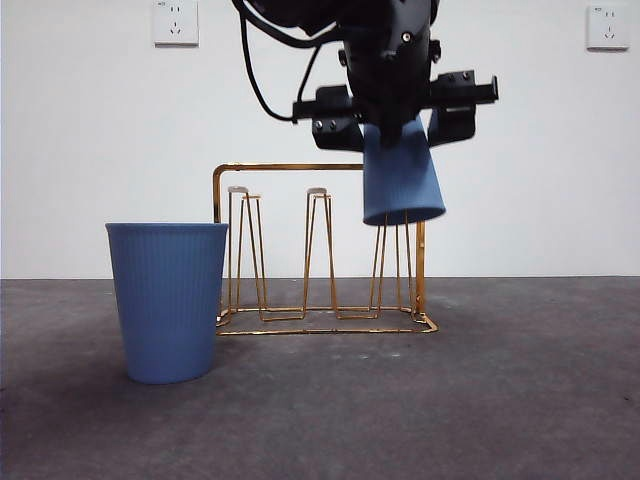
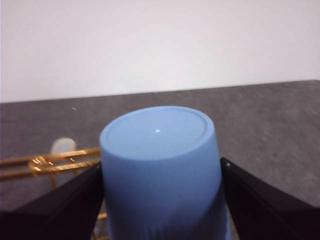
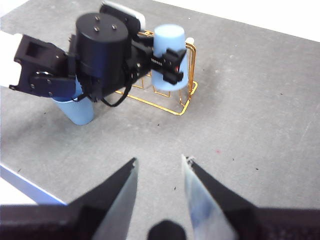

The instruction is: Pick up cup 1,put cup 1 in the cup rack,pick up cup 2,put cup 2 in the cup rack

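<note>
My left gripper [image 1: 400, 128] is shut on a blue ribbed cup [image 1: 401, 180], held upside down and slightly tilted. The cup hangs over the right end of the gold wire cup rack [image 1: 270, 168], its rim just below the tips of the rightmost prongs. In the left wrist view the cup's base [image 2: 159, 131] fills the space between the jaws, with the rack [image 2: 50, 162] off to one side. A second blue cup [image 1: 166, 300] stands upright on the table to the left of the rack. My right gripper [image 3: 159, 167] is open and holds nothing, well away from the rack [image 3: 182, 102].
The grey table [image 1: 500, 400] meets a white wall with two sockets [image 1: 175, 22] [image 1: 608, 27]. In the right wrist view the left arm's black body [image 3: 100, 55] hangs over the standing cup [image 3: 80, 111], and the table's near edge [image 3: 25, 185] shows.
</note>
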Available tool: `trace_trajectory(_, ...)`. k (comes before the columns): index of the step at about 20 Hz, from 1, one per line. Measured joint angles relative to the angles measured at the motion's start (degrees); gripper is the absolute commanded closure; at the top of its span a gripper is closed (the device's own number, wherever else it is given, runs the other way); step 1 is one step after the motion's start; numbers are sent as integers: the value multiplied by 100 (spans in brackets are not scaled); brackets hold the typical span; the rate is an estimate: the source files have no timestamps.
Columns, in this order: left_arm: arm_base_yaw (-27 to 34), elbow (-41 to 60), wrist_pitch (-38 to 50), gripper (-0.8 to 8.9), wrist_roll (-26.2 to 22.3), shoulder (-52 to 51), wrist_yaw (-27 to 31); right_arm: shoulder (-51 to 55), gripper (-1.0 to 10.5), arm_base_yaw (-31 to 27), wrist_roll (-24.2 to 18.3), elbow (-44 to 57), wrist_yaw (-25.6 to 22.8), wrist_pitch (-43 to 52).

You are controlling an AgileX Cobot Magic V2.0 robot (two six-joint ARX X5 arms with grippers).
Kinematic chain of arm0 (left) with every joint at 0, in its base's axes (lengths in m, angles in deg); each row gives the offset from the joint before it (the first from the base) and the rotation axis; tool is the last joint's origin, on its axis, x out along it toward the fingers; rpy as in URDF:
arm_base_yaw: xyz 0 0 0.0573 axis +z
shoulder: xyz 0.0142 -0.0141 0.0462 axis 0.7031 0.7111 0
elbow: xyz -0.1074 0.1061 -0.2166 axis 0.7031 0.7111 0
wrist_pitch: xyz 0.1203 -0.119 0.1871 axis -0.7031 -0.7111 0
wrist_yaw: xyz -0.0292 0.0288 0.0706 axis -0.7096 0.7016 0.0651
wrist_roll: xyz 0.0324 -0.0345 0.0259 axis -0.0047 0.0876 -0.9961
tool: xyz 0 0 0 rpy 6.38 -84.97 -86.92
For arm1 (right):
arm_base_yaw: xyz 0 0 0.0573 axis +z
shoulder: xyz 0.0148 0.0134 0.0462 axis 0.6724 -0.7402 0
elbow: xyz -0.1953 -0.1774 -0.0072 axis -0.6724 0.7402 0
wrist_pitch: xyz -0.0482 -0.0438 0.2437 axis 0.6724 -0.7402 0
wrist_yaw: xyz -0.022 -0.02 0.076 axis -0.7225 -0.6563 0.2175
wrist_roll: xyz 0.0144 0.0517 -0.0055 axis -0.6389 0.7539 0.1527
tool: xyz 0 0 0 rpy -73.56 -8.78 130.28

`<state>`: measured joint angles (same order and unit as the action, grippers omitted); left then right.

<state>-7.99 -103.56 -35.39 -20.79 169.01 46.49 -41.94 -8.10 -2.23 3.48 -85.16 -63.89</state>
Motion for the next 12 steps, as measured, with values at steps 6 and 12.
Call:
trace_trajectory(6, 0, 0, -234, 820, 229, 317, -136, 0, 792, 0, 0, 0, 4, 0)
trace_trajectory(12, -2, -2, -479, 820, 527, 518, -155, 0, 792, 0, 0, 0, 11, 0)
